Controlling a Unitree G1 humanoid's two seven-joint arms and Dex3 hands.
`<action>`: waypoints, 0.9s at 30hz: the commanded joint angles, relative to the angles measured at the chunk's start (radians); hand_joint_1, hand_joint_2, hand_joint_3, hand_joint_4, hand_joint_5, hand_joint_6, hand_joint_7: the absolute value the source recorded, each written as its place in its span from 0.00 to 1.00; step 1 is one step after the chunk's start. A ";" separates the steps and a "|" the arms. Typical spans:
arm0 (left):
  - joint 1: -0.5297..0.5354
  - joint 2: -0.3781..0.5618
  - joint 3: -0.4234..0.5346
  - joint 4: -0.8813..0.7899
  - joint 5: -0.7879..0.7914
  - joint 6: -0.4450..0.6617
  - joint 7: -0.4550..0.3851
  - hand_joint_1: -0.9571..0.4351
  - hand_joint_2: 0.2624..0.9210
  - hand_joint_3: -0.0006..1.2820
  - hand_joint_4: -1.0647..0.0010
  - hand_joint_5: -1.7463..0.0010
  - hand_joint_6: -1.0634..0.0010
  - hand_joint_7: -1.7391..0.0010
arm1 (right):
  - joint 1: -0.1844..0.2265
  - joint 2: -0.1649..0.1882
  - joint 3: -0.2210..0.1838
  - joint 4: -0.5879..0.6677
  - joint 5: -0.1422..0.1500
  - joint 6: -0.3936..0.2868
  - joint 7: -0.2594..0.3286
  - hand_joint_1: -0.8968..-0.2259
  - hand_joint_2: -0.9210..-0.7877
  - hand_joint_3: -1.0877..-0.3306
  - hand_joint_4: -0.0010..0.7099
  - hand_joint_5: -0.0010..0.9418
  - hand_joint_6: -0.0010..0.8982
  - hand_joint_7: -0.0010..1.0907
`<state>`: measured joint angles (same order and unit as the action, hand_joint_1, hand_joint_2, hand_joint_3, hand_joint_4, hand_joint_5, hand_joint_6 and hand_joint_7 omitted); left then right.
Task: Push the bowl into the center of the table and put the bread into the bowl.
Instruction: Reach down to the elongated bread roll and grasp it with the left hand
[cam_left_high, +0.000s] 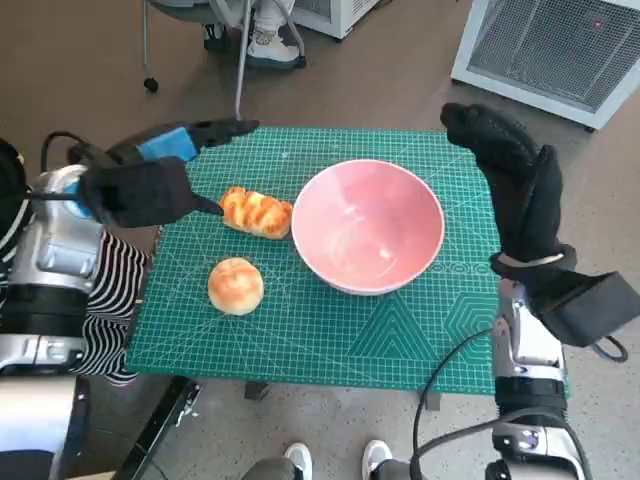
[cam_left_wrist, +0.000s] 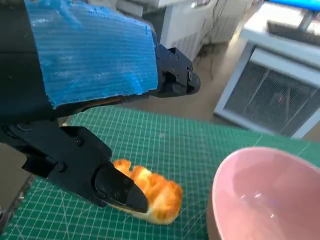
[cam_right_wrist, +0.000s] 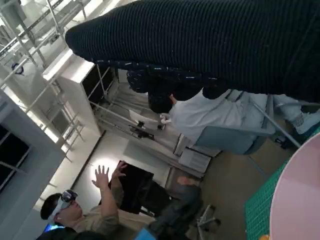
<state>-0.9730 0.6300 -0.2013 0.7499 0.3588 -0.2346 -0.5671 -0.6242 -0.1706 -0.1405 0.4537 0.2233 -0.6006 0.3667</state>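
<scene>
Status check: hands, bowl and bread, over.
Left hand open, fingers at the braided golden bread loaf. Right hand open, raised past the pink bowl. Bowl empty, mid-mat. Round bun lies apart. Nothing blocking.

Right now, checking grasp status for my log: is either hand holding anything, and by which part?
Nothing is held. The left hand hovers open beside the braided bread; the right hand is raised by the pink bowl.

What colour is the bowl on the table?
Pink; the bowl shows best in the head view.
</scene>
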 joint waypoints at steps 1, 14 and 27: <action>-0.061 -0.034 -0.041 0.069 0.037 0.008 0.010 0.72 0.70 0.02 0.88 1.00 0.74 0.99 | 0.022 -0.001 -0.002 0.006 -0.004 0.018 -0.007 0.12 0.00 0.47 0.31 0.01 0.11 0.48; -0.176 -0.137 -0.173 0.318 0.178 0.059 0.101 0.70 0.70 0.03 0.87 1.00 0.73 0.99 | 0.033 -0.001 -0.003 -0.002 -0.005 0.020 -0.008 0.12 0.00 0.47 0.31 0.01 0.11 0.47; -0.224 -0.226 -0.257 0.507 0.261 0.112 0.200 0.62 0.70 0.02 0.84 0.99 0.68 0.98 | 0.052 -0.006 -0.004 -0.024 0.002 0.034 -0.001 0.11 0.00 0.47 0.30 0.00 0.10 0.46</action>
<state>-1.1691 0.4183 -0.4471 1.2263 0.6081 -0.1306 -0.3861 -0.6022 -0.1722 -0.1445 0.4329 0.2275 -0.5837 0.3649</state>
